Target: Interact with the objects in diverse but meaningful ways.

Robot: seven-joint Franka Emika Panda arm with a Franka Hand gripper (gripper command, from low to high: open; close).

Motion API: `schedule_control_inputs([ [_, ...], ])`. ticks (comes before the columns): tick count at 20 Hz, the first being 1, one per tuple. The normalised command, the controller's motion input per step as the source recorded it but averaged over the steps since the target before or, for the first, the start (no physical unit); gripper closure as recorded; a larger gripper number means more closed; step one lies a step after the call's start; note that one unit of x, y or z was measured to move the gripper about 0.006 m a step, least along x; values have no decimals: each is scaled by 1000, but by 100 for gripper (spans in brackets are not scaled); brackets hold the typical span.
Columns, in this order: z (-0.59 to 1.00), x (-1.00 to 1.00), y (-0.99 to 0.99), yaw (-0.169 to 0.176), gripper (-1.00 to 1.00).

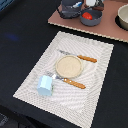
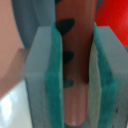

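Straddling the brown sausage point(image 2: 75, 70), the gripper point(image 2: 75, 75) has one green-faced pad point(image 2: 54, 75) on each side of it. The pads look pressed against the sausage's flanks, so the jaws appear clamped on it, though the blur leaves a slim doubt about full contact. The sausage runs lengthwise between the pads, and dark grill marks show along one side. Beside it a red tomato point(image 2: 112, 17) fills the corner of the wrist view.

In the exterior view the arm's end sits at the far edge, over a grey pot point(image 1: 91, 19) holding something red on the tan board point(image 1: 65, 19). Well apart from that, a striped placemat point(image 1: 30, 82) carries a light-blue cup point(image 1: 45, 86) lying on its side, a round wooden disc point(image 1: 67, 66) and two orange-handled utensils point(image 1: 80, 58).

The sausage is probably a light, stiff plastic toy with a smooth, rounded skin, so it could roll or slip. A hold across its middle seems soundest.
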Motion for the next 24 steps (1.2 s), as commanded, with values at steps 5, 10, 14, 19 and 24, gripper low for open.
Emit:
schedule_control_inputs([
  [5,139,0,111,21,-100],
  [10,313,0,81,18,-100],
  [14,691,-21,14,8,-100],
  [19,1000,3,-321,-12,-100],
  [24,601,178,-741,-14,-100],
])
